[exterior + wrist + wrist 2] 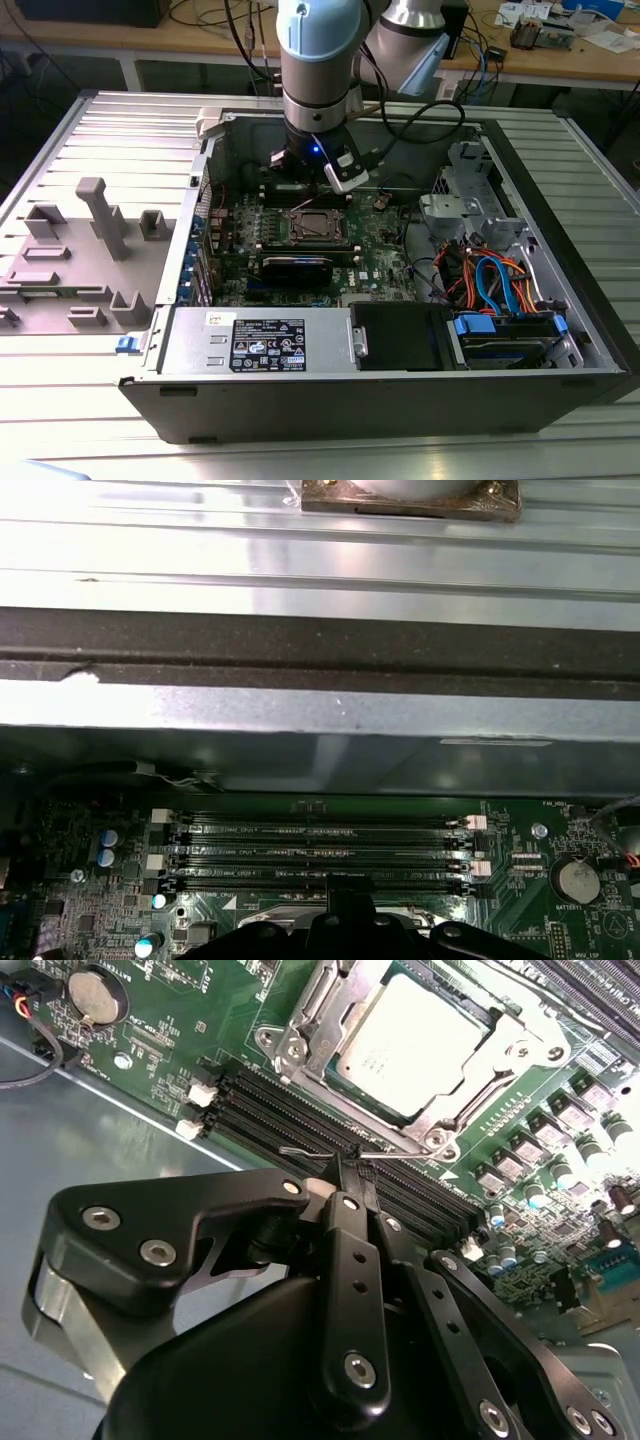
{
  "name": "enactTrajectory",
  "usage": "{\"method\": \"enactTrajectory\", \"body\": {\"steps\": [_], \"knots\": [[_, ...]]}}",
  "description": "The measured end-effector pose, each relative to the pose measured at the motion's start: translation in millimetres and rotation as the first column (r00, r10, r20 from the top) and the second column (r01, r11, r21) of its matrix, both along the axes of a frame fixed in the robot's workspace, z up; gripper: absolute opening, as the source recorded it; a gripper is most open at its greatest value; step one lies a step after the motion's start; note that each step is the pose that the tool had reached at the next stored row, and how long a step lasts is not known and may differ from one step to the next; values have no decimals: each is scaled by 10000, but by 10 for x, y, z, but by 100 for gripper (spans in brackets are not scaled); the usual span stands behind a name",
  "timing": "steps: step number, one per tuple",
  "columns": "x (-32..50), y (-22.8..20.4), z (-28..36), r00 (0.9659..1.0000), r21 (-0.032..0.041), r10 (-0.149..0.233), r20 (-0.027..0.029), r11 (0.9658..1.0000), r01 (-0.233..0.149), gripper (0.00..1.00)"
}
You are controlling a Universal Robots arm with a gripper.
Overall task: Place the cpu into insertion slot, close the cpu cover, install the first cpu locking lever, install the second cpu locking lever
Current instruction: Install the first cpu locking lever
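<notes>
Cpu is being seen seated in slot, cover lowered over it; gripper jaws are being shown closed, tips at wire lever beside slot; lever latching is being judged unfinished.
</notes>
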State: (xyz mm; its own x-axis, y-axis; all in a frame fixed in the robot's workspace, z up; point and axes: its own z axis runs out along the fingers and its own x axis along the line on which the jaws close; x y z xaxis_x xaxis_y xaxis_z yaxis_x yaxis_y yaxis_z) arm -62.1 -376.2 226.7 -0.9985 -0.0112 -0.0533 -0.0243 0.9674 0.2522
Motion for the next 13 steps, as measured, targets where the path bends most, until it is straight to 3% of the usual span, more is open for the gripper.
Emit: {"method": "enactTrajectory", "body": {"steps": [10,13], "knots": [[29,0,-56,10000,-20,2,3,10000,-2,11],[63,0,-65,10000,-56,2,-30,10000,-2,11]]}}
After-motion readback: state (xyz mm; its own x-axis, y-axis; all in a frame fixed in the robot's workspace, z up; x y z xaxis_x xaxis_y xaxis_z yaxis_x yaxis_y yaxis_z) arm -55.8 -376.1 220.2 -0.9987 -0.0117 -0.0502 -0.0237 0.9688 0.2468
